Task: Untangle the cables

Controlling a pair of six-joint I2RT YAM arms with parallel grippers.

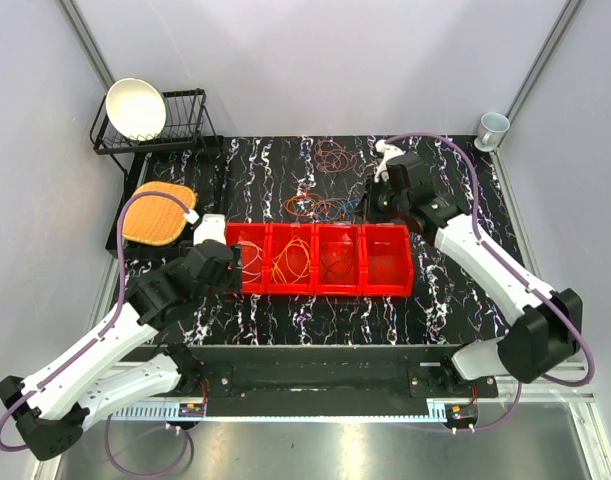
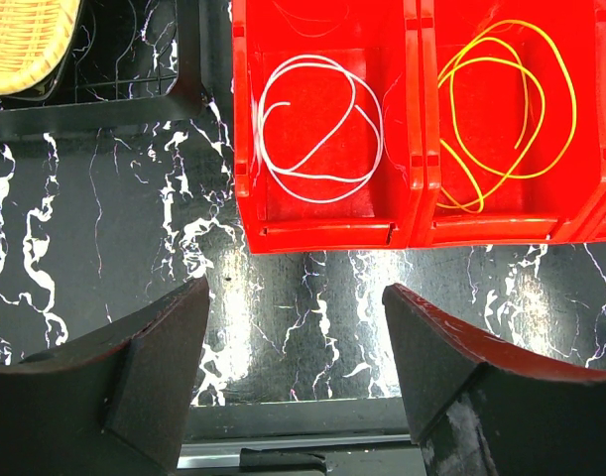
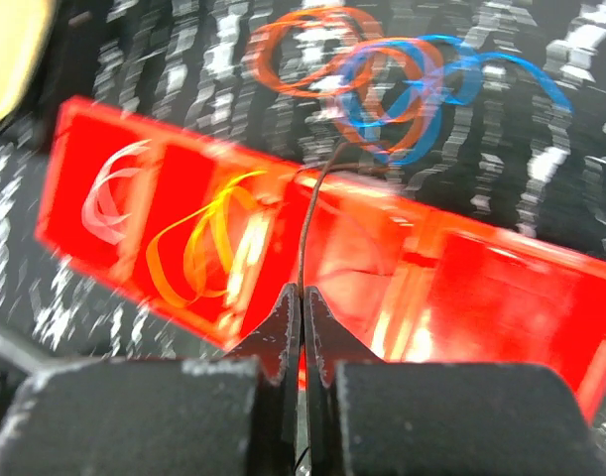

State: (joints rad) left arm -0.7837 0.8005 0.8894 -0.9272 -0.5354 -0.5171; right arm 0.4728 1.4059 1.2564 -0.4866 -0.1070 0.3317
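Progress, left to right: left gripper jaws apart, holding nothing, at nine o'clock of the red plastic bin row; coiled white cable and yellow cable each binned alone. Right gripper pinched shut on a thin dark cable. Orange-and-blue tangle at twelve o'clock of the row, reddish coil beyond, both unsorted. Right wrist view blurred; dark cable's far end unclear
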